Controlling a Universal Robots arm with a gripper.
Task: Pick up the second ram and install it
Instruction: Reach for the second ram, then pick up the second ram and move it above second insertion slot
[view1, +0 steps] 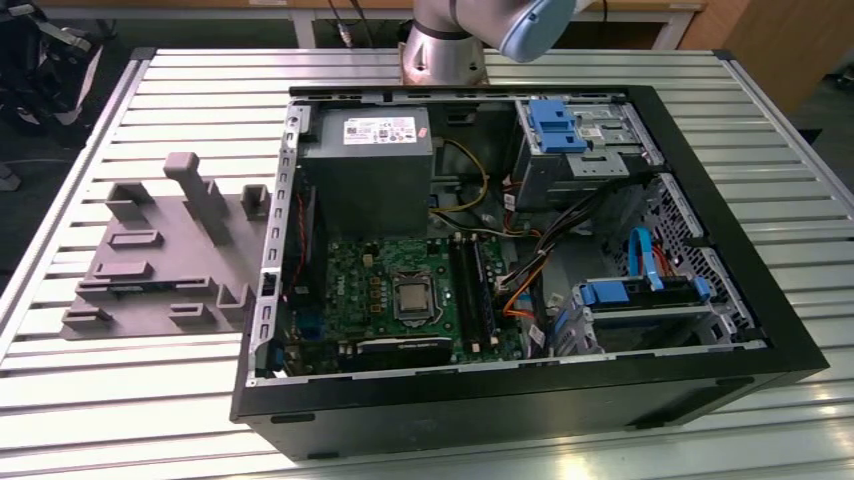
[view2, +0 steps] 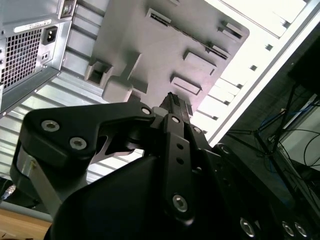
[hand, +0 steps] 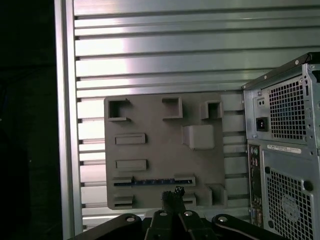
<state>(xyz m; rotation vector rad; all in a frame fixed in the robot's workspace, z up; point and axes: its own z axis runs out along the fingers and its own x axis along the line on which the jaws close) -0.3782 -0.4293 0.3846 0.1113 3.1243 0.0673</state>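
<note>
The second ram (hand: 150, 182), a thin, dark blackish-green circuit strip, sits in a groove between low blocks of the grey plastic fixture plate (hand: 165, 150). My tool (hand: 172, 194) hangs over that plate, apart from the strip. Its fingers are drawn together on nothing in both wrist views. The plate rests on the ribbed aluminium counter (view1: 200, 80). Beside the plate stands the open black computer case (view1: 534, 400), holding a green motherboard (view1: 400, 290), a grey power supply (view1: 367, 170) and blue-clipped drive cages (view1: 574, 140).

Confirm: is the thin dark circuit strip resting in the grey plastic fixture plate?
Yes, the first wrist view shows the circuit strip lying in a slot of the fixture plate.
</note>
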